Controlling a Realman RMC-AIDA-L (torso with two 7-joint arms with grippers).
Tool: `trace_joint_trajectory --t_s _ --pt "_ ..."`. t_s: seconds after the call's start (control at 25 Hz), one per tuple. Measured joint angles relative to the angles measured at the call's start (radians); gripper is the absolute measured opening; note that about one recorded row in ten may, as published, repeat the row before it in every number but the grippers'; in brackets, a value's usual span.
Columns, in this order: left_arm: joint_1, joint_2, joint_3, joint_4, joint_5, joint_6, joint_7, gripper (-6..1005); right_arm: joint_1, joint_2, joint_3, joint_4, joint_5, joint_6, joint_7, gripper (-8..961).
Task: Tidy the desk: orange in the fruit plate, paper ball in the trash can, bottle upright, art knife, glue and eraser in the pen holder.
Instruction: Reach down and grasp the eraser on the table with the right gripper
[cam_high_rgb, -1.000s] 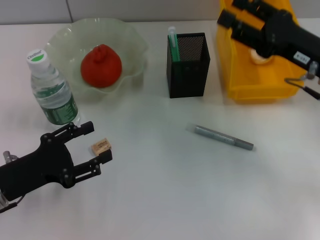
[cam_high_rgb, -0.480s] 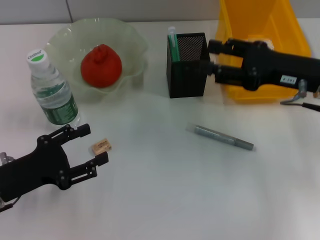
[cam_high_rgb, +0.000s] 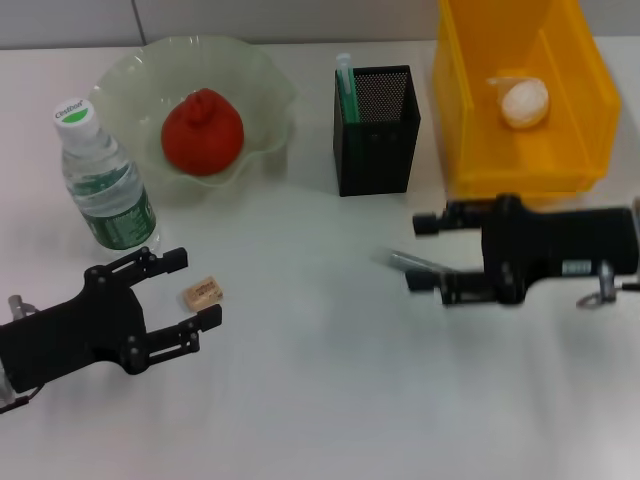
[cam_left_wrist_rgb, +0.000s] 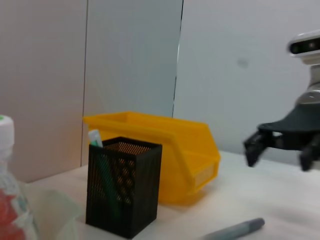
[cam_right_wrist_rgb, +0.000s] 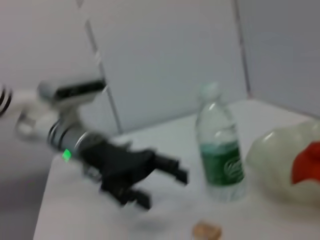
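A: Art knife (cam_high_rgb: 420, 264), where's it sitting?
B: Flat on the counter (cam_high_rgb: 320, 400), right of the middle. I only see its left end; my right gripper (cam_high_rgb: 418, 255) covers the rest. In the left wrist view it shows only in part, cut off by the bottom edge, lying to the right of the pen holder (cam_left_wrist_rgb: 123, 185).

A: Right jaws?
B: Spread apart, well above the knife, gripping nothing. They don't touch it.

A: Left gripper (cam_high_rgb: 193, 289)?
B: Near the front left corner, jaws released, held above the eraser (cam_high_rgb: 202, 292), which lies on the counter below the fingertips. No contact.

A: Rest of the task items?
B: Orange (cam_high_rgb: 203, 131) is in the fruit plate (cam_high_rgb: 262, 75) at the back left. Bottle (cam_high_rgb: 104, 178) stands upright just beside the plate, toward the left edge. Pen holder sits at the back, about the middle, with a green-and-white stick (cam_high_rgb: 346, 85) in it, likely the glue. Paper ball (cam_high_rgb: 524, 102) lies inside the yellow bin (cam_high_rgb: 470, 160) at the back right.

A: Right wrist view?
B: Shows the left gripper, the bottle, a bit of the plate and the eraser (cam_right_wrist_rgb: 207, 230) on the counter, all blurred.
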Motion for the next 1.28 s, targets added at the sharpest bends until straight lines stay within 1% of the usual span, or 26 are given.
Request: trace_joint_trajectory --t_s 0.04,0.08,0.24,0.52,0.84,1.04,1.28 --pt "-0.008 -0.001 0.002 0.001 0.010 -0.021 -0.001 734 -0.010 0.007 0.000 0.006 -0.028 -0.001 -0.053 699" --pt "-0.008 -0.001 0.002 0.001 0.010 -0.021 -0.001 733 -0.010 0.007 0.000 0.006 -0.028 -0.001 -0.053 699" --pt "-0.029 -0.003 0.002 0.004 0.048 -0.041 -0.025 732 -0.035 0.020 -0.002 0.012 -0.057 0.006 -0.098 698" --pt "-0.049 -0.003 0.006 0.016 0.058 -0.086 -0.042 731 -0.039 0.023 0.002 0.031 -0.076 0.012 -0.102 698" --pt "-0.070 -0.010 0.018 0.010 0.094 -0.214 -0.061 729 -0.039 0.028 0.006 0.032 -0.082 0.012 -0.103 696" --pt "-0.074 -0.012 0.037 0.007 0.094 -0.262 -0.067 728 -0.039 0.030 0.007 0.032 -0.083 0.012 -0.103 695" --pt "-0.079 -0.013 0.049 0.004 0.094 -0.282 -0.066 727 -0.041 0.031 0.008 0.032 -0.082 0.012 -0.103 694"
